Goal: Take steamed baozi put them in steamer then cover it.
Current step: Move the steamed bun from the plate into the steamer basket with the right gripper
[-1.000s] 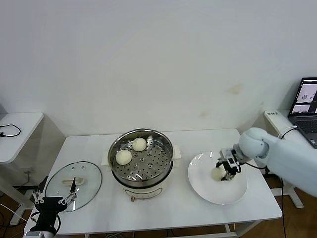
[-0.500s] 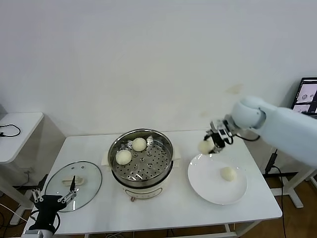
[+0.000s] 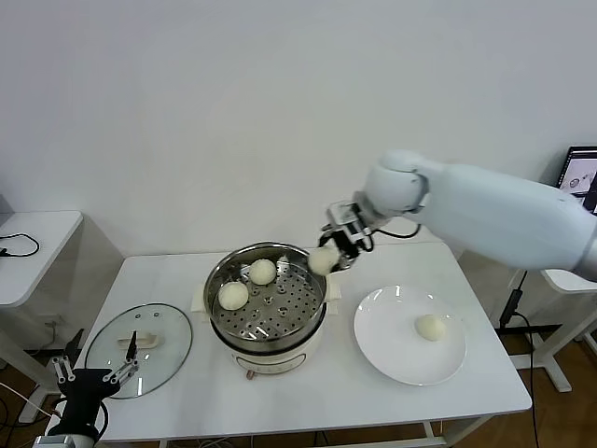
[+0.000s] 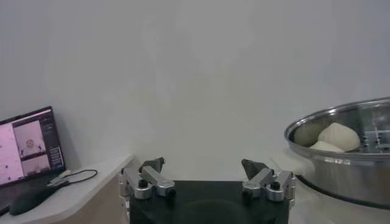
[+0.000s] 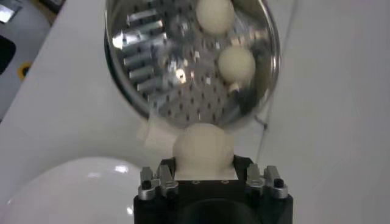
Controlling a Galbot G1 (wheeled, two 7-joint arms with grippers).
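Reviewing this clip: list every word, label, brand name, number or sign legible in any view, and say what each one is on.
None can be read.
Laptop screen: windows with text and pictures, too small to read.
Steamer, its white base, the glass lid and the plate: no visible print.
Right gripper and left gripper: no markings visible.
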